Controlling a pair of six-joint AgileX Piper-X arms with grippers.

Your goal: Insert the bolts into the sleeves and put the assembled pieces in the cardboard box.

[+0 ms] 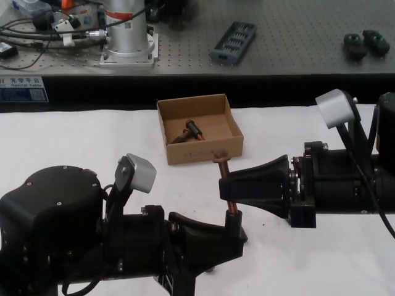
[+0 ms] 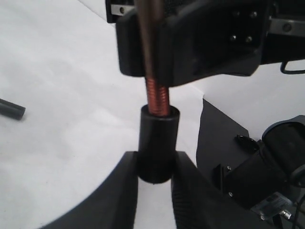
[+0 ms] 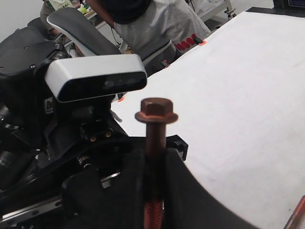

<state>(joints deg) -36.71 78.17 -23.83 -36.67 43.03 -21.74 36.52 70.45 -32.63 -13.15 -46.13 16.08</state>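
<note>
right hand holds bolt upright, tip in sleeve

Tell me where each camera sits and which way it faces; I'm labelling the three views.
High view: behind both arms, facing forward and down at the cardboard box; both arms show.
Left wrist view: on the left arm, facing the left tool clamping the sleeve.
Right wrist view: on the right arm, facing the right tool and the other arm's camera beyond.
All three share the bolt.
</note>
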